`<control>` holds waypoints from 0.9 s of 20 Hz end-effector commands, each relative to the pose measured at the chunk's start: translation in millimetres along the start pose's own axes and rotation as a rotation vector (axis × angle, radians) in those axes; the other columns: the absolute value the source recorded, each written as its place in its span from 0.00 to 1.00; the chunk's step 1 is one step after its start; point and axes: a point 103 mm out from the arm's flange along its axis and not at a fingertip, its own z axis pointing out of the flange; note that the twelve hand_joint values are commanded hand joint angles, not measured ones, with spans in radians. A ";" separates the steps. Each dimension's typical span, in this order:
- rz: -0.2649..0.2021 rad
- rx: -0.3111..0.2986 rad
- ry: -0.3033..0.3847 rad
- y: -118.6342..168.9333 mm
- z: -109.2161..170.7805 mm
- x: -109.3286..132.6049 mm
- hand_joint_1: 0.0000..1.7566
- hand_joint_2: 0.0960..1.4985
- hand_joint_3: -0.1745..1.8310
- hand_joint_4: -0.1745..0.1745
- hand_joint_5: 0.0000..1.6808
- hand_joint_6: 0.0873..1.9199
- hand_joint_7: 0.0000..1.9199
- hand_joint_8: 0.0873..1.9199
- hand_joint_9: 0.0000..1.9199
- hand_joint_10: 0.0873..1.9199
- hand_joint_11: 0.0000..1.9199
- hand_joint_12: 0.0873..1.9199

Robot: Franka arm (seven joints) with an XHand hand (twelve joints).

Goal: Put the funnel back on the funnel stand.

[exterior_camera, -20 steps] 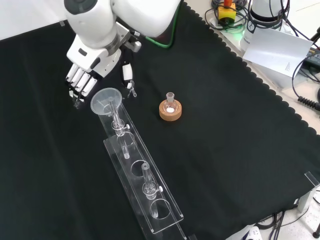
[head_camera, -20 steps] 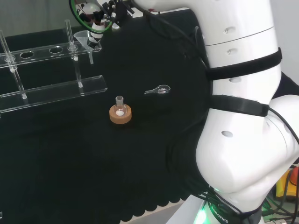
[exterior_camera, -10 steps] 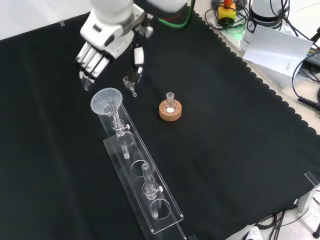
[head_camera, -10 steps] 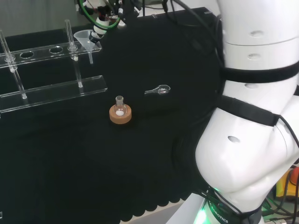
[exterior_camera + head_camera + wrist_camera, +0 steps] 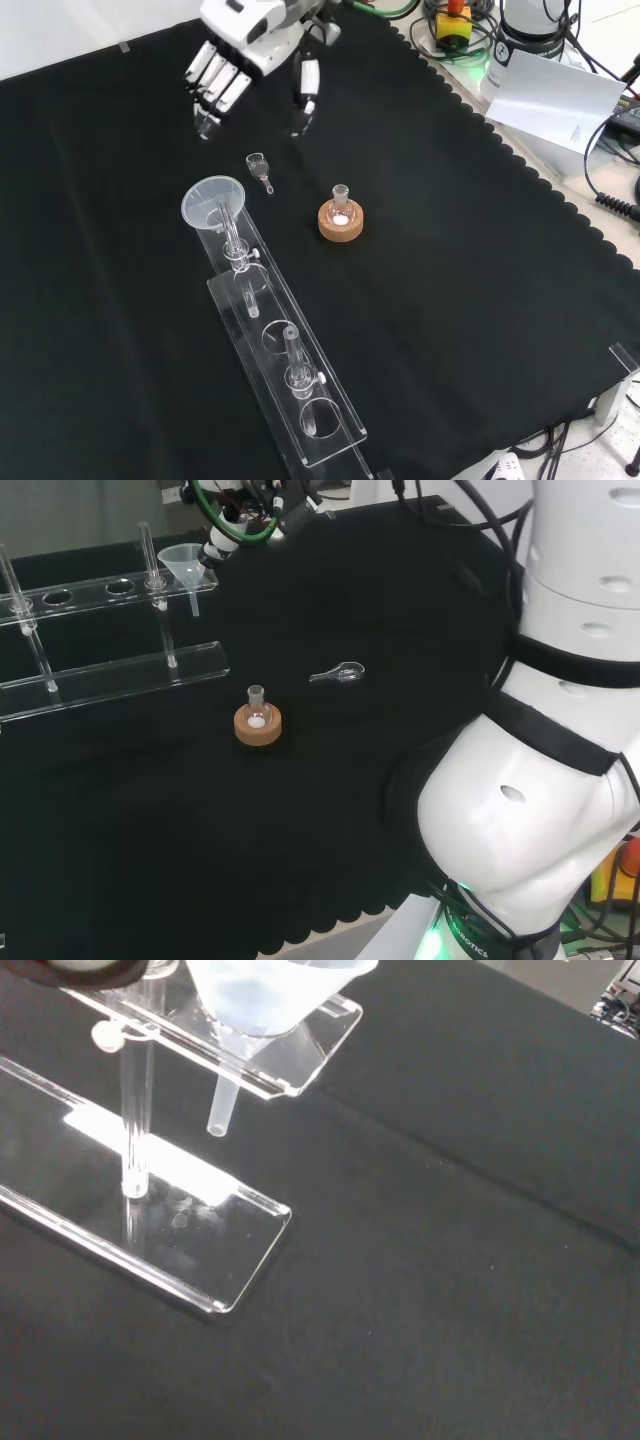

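Funnel (image 5: 212,201) sits in the end hole of the clear funnel stand (image 5: 290,385), cone up, spout hanging down through the top plate, and the wrist view confirms it: the spout (image 5: 222,1103) ends in the air above the base plate, clear of the black tabletop (image 5: 480,260). By the look of it the job is done. The hand (image 5: 222,72) is up near the top of the front view, well apart from the funnel, fingers (image 5: 208,88) straight and spread, holding nothing. As for handling, that funnel looks light, thin-walled and see-through, probably slick and easy to crack or tip, so if it needed reseating I'd take it by the wide rim of the cone, never by the thin spout. Count time: one funnel, one stand with a row of holes, two clear tube-like pieces (image 5: 294,356) standing in the stand. Out on the cloth, one small flask (image 5: 340,200) with something white inside sits on one cork ring (image 5: 341,223), and one little clear piece (image 5: 259,168) lies on its side between the hand and the funnel, touching neither.
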 end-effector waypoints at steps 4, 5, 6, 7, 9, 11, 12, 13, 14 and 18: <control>0.061 -0.045 0.037 -37.7 -3.2 7.8 0.38 0.45 0.28 0.33 0.23 0.00 0.20 0.33 0.29 0.31 0.21 0.68; 0.063 -0.047 0.039 -38.8 -3.2 7.8 0.38 0.45 0.28 0.33 0.23 0.00 0.20 0.33 0.30 0.30 0.21 0.68; 0.063 -0.051 0.040 -40.0 -3.2 7.9 0.38 0.45 0.28 0.33 0.23 0.00 0.20 0.33 0.30 0.30 0.21 0.68; 0.063 -0.055 0.041 -41.3 -3.2 8.0 0.38 0.45 0.28 0.33 0.23 0.00 0.20 0.33 0.30 0.30 0.21 0.68; 0.061 -0.060 0.042 -43.6 -2.9 8.4 0.38 0.45 0.28 0.33 0.23 0.00 0.21 0.33 0.31 0.30 0.21 0.68; 0.062 -0.068 0.043 -50.2 -1.0 9.8 0.38 0.45 0.28 0.32 0.23 0.00 0.21 0.33 0.31 0.30 0.22 0.68; 0.066 -0.069 0.045 -55.9 1.2 10.9 0.38 0.45 0.28 0.32 0.23 0.00 0.21 0.33 0.31 0.30 0.22 0.68; 0.070 -0.065 0.049 -61.2 3.7 11.4 0.38 0.45 0.28 0.32 0.23 0.00 0.21 0.33 0.32 0.30 0.22 0.67; 0.074 -0.058 0.053 -65.2 5.4 11.3 0.38 0.45 0.28 0.32 0.24 0.00 0.21 0.33 0.32 0.29 0.22 0.67; 0.093 -0.040 0.062 -73.9 7.0 10.7 0.38 0.45 0.29 0.32 0.24 0.00 0.21 0.33 0.33 0.28 0.22 0.67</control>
